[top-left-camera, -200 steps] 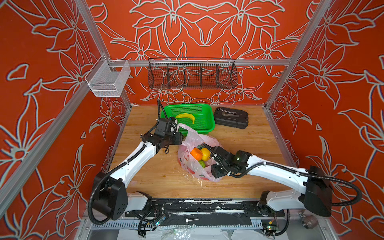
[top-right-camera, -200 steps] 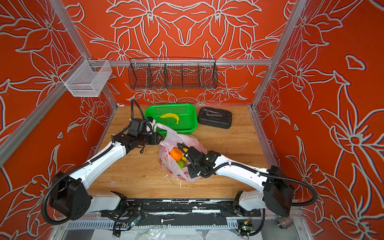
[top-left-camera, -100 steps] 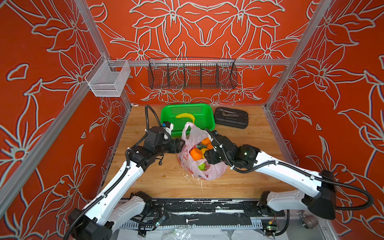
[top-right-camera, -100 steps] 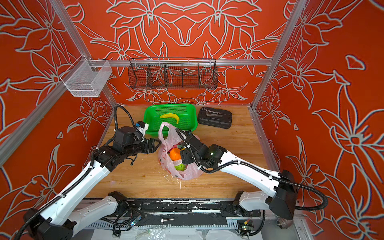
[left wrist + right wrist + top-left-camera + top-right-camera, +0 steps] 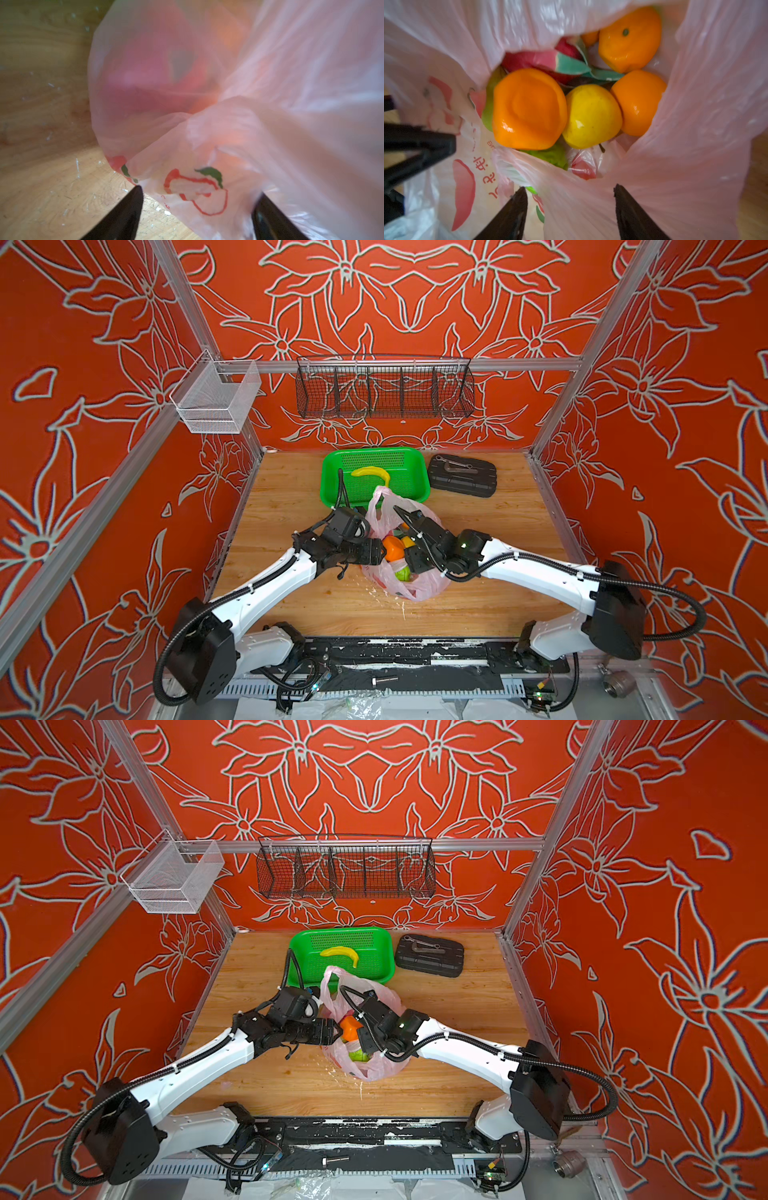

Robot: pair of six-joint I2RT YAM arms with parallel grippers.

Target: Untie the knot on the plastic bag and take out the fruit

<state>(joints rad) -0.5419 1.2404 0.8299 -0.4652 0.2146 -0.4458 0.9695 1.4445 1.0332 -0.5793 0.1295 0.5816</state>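
— Where is the plastic bag [image 5: 419, 589] found?
— On the wooden table [image 5: 291, 497], just beside the green basket [image 5: 326, 481], mouth open; oranges [image 5: 529, 108], a yellow fruit [image 5: 591, 116] and a dragon fruit [image 5: 542, 60] are seen inside.
— The fingers?
— Those of the left gripper [image 5: 199, 192] and the right gripper [image 5: 570, 187] are held spread, film between.

left gripper [image 5: 379, 551] lower beside plastic bag [image 5: 419, 589]

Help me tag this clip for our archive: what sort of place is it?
Probably a robot test booth, not a home: silver aluminium frame holding red flower-patterned wall panels, two white robot arms mounted in front of a wooden tabletop.
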